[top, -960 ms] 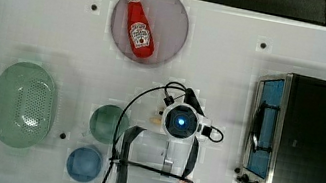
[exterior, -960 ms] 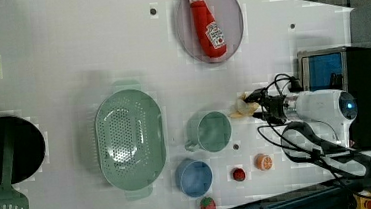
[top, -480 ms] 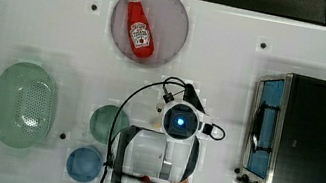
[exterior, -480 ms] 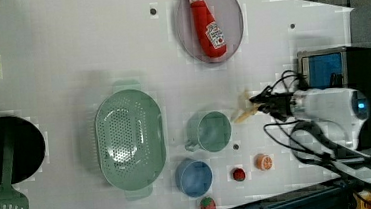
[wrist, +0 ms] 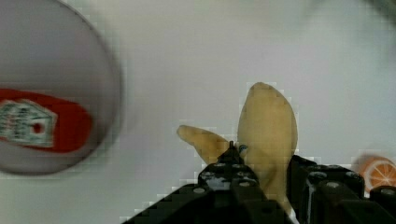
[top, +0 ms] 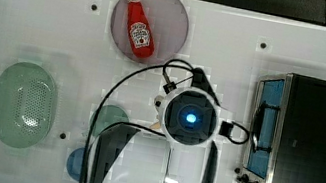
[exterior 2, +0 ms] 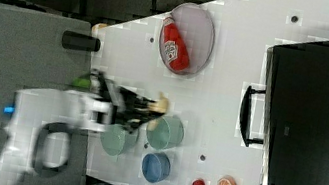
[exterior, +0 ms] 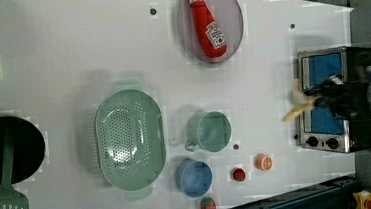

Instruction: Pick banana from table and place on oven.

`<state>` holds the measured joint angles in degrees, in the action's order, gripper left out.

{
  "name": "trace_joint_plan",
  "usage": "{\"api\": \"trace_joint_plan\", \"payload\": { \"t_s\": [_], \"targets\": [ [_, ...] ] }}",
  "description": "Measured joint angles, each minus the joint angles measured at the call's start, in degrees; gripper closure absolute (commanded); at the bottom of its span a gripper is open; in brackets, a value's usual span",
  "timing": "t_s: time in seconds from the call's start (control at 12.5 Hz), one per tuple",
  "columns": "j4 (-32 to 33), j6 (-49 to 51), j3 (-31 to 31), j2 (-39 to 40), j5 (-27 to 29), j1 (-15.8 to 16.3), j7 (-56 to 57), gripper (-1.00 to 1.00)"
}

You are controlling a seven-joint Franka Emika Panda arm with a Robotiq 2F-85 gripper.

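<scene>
The oven (top: 316, 144) stands at the end of the white table (top: 37, 13), on the top view's right, its black roof facing up and bare. The arm is raised over the table beside the oven's glass door. In the left view the gripper (exterior: 318, 99) hangs in front of that door, so the roof lies just beyond and probably calls for a sideways carry. The banana (wrist: 267, 128) is off the table, its long axis running out past the fingers (wrist: 224, 175), which are narrowed and clamped on its lower part.
</scene>
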<state>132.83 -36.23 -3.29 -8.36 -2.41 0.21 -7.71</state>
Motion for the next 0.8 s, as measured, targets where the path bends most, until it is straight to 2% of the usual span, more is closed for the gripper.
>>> {"api": "trace_joint_plan", "payload": {
  "t_s": [0.32, 0.56, 0.8],
  "targets": [
    [-12.09, 17.07, 0.41, -6.52, 0.35, -0.81, 0.00, 0.48],
    [-21.65, 21.65, -2.60, -3.66, 0.71, -0.69, 0.49, 0.48],
    [-28.26, 23.55, -9.63, 1.48, -0.39, -0.71, 8.38, 0.48]
  ]
}}
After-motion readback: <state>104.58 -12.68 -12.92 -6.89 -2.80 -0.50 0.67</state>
